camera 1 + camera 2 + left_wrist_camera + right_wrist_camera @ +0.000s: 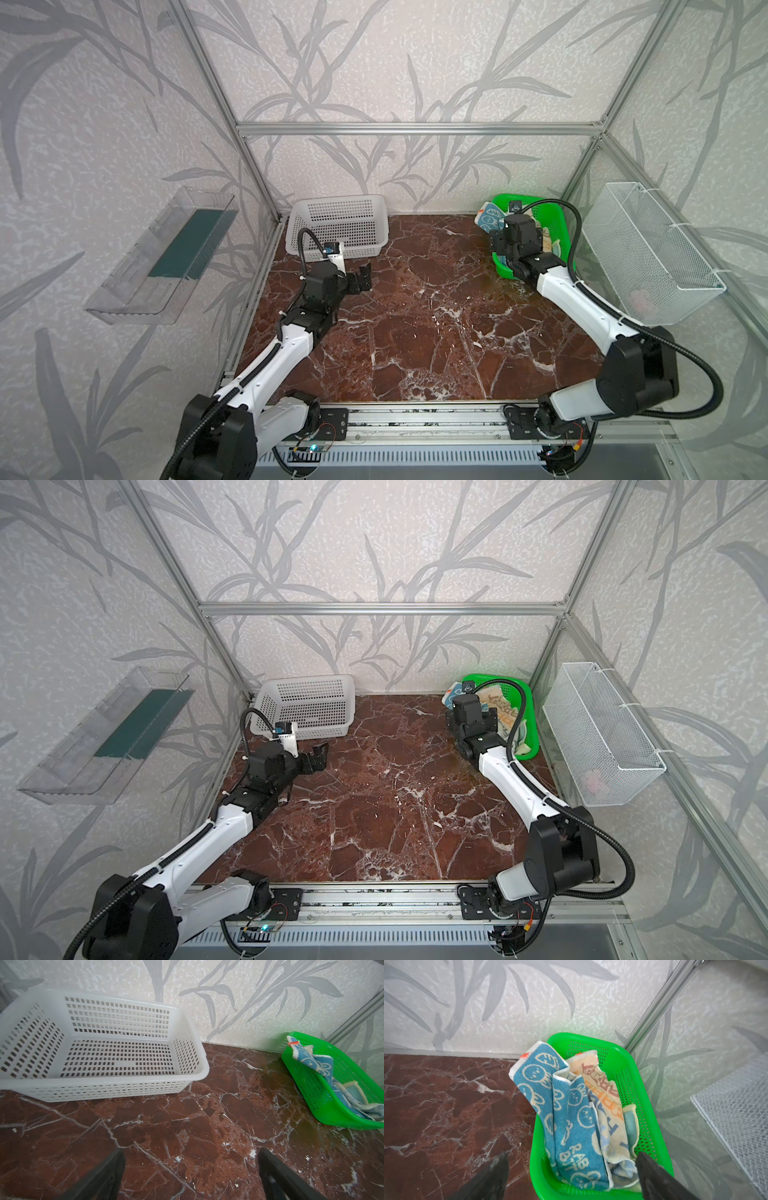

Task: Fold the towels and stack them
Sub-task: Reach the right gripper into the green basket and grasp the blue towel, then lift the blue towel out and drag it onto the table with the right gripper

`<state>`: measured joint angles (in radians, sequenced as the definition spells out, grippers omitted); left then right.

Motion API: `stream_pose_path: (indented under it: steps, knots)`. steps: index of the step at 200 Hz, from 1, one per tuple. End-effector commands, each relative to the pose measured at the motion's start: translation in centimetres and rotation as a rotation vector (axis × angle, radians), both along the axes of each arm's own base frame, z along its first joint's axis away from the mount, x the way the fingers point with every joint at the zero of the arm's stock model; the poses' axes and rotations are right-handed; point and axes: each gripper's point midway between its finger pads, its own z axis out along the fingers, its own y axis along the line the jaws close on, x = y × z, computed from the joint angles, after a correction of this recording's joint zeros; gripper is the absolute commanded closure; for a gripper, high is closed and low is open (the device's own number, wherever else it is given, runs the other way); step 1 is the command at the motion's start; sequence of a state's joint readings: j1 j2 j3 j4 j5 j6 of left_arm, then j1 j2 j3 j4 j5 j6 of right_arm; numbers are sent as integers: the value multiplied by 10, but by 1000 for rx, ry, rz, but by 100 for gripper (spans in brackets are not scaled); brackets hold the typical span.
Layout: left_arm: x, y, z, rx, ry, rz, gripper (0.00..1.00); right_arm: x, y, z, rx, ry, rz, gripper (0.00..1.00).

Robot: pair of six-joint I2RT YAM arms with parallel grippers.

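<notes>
Right wrist view showed the blue rabbit towel [571,1118] draped over the rim of the green basket [643,1093] at the far right corner of the table [415,324], with the striped towel [604,1088] and teal-yellow towel [630,1122] crumpled beside it. Soft, light and limp, it would likely sag; its raised hemmed corner seemed the best hold. Right gripper [572,1159] hung wide and empty over the basket, left gripper [192,1152] wide and empty. Lower folds lay hidden.

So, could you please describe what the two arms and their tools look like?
The left arm and right arm have smooth white link shells with chunky black joints. A black ribbed cable loops along each. The left tool and right tool have flat black fingers. No markings are legible.
</notes>
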<state>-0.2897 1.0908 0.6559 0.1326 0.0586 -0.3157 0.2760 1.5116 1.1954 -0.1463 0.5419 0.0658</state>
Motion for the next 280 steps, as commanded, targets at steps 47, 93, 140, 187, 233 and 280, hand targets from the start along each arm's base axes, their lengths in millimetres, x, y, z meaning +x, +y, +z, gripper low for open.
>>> stream_pose_path:
  steps: [47,93,140,187,233,280]
  knots:
    - [-10,-28,6,-56,42,-76,1,58,-29,-42,151,51,-96,24]
    - [-8,-31,3,-60,48,-64,2,92,-31,-72,251,64,-56,27]
    - [-7,-34,-1,-49,53,-72,2,112,-38,-93,291,72,-72,34]
    - [-5,-37,-1,-58,44,-77,2,127,-38,-111,344,65,-33,53]
    - [-2,-35,-5,-57,56,-55,2,123,-39,-83,317,21,-8,100]
    - [1,-36,-7,-41,68,-58,2,102,-40,-24,274,-77,31,100]
